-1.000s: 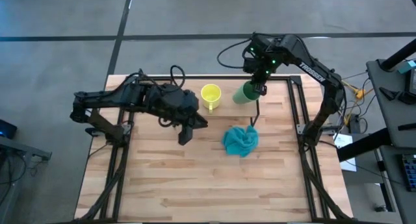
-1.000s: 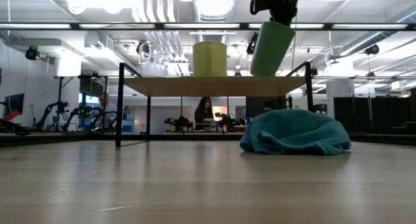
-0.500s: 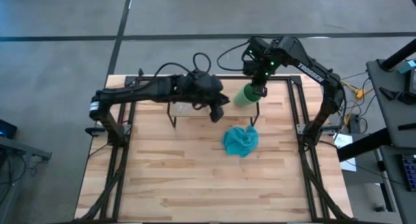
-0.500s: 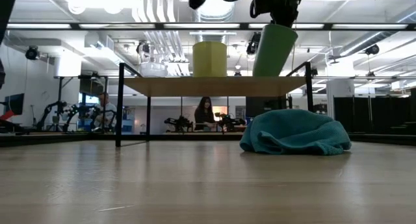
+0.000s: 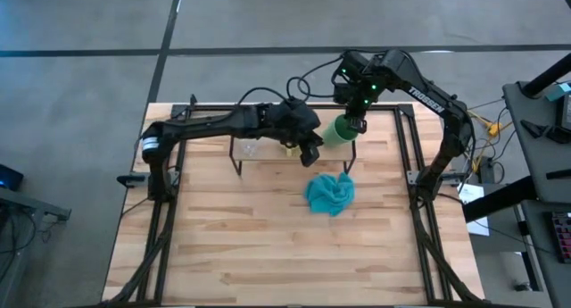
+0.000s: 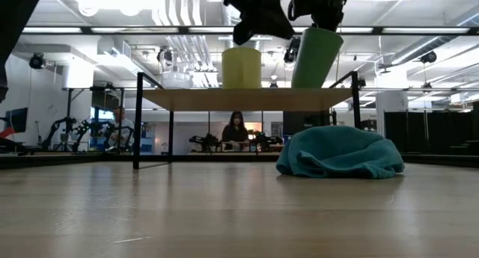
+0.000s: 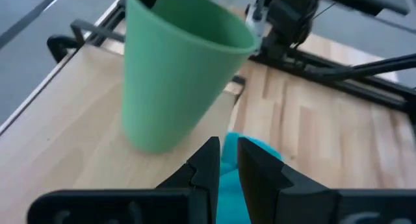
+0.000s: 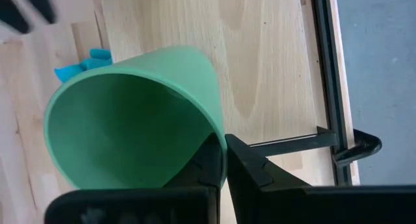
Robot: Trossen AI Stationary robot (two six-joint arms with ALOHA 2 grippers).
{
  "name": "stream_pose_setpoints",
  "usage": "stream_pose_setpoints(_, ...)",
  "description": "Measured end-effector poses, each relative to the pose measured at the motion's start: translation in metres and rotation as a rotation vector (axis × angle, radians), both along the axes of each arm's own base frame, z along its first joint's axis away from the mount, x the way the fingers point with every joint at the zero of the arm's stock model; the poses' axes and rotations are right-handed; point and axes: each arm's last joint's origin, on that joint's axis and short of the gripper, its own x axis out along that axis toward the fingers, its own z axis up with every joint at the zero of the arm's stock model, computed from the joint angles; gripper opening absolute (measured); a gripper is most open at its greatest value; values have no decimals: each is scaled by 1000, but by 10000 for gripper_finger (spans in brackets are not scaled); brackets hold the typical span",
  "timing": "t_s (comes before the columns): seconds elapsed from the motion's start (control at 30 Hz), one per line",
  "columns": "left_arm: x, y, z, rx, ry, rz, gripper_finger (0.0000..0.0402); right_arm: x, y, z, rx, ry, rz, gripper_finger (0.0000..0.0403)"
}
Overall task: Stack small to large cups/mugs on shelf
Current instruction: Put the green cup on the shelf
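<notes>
High view: your right gripper (image 5: 350,125) sits over the far right part of the shelf (image 5: 379,134), clenched on the rim of the green cup (image 5: 335,131). Right wrist view confirms it: the fingers (image 8: 209,160) pinch the cup's wall (image 8: 140,113), one inside, one outside. Low view shows the green cup (image 6: 314,57) tilted, its base at about the level of the shelf plank (image 6: 247,99); whether it touches the plank you cannot tell.

Your left gripper (image 5: 311,153) reaches across the shelf to just beside the green cup. Left wrist view: its fingers (image 7: 209,160) stand close together with a narrow gap, nothing between them, the green cup (image 7: 172,71) right ahead of the tips, not touching as far as shows.

The yellow mug (image 6: 241,67) stands upright on the plank, just left of the green cup in the low view; from above it is mostly hidden under the left arm. The small clear glass cup (image 5: 251,150) stands on the shelf's left part, well apart from the other two.

The teal cloth (image 5: 330,193) lies bunched on the tabletop (image 5: 268,245), near the shelf's front edge.
</notes>
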Motion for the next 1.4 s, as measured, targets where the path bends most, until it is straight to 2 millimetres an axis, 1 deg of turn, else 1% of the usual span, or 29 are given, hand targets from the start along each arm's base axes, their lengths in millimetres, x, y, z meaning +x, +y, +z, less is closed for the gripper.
stream_pose_setpoints(0.13, 3, 11, -8, 27, 26, 3, 40, 0, 0, 0, 2, 0, -6, 9)
stream_pose_setpoints(0.27, 1, 22, -9, 45, 30, 27, 40, 0, 0, 0, 6, 0, -20, 11)
stream_pose_setpoints(0.33, -1, 27, -9, 50, 32, 35, 40, 0, 0, 0, 5, 0, -18, 19)
stream_pose_setpoints(0.5, -2, 34, -9, 60, 33, 27, 40, 1, -1, 0, 1, -9, -25, 54)
stream_pose_setpoints(0.63, -2, 36, -11, 59, 38, 29, 40, 2, -1, 0, 1, -16, -37, 75)
stream_pose_setpoints(0.73, -1, 37, -14, 57, 46, 30, 40, 3, -1, 0, -3, -24, -40, 83)
stream_pose_setpoints(0.87, 0, 38, -19, 52, 60, 29, 40, 4, -2, 1, -13, -41, -44, 81)
stream_pose_setpoints(1.03, 1, 38, -20, 51, 60, 28, 40, 6, -4, 2, -21, -62, -57, 75)
stream_pose_setpoints(1.27, 1, 37, -20, 51, 60, 28, 40, 9, -4, 3, -31, -94, -72, 80)
stream_pose_setpoints(1.4, 1, 37, -20, 51, 60, 28, 40, 11, -3, 3, -34, -103, -66, 75)
